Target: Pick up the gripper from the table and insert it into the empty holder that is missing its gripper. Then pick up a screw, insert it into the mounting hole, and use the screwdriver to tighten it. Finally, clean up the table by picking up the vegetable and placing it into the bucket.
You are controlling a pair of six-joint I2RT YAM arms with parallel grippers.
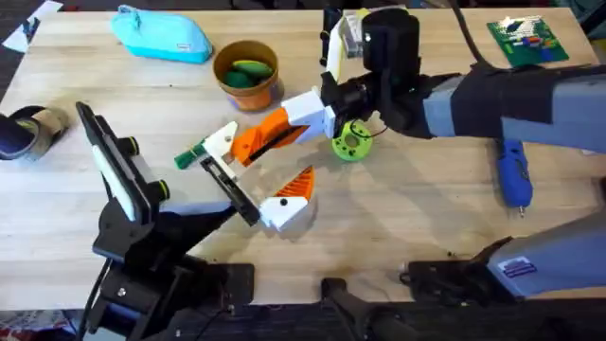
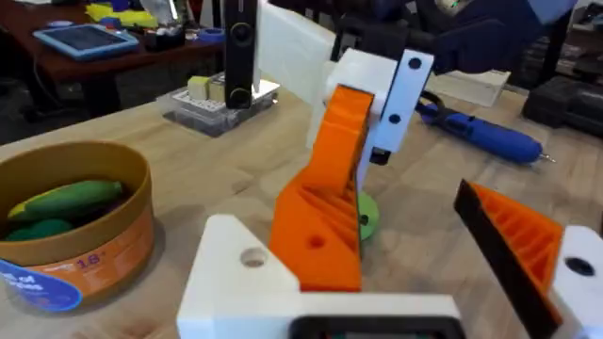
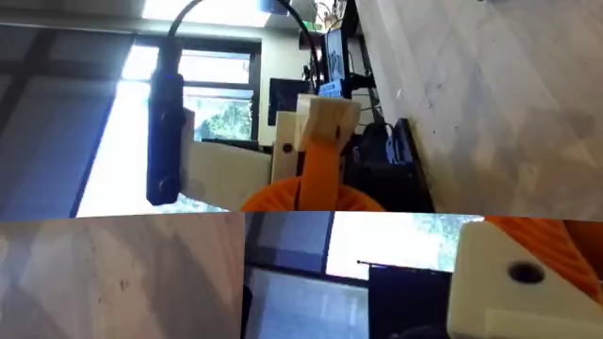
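Cleanup isn't done, though vegetable (image 2: pixel 38 229) lies in far bucket (image 1: pixel 251 95) and screwdriver (image 1: pixel 514 175) rests at right; left gripper (image 1: pixel 276 163) gapes open, right gripper (image 1: pixel 303 118), grip untellable, just beside its far finger, so next that finger must be seated and screwed tight.

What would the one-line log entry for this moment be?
left gripper: open, mid-table | right gripper: reached across, close to left | screwdriver: lying on table | bucket: holds green vegetables
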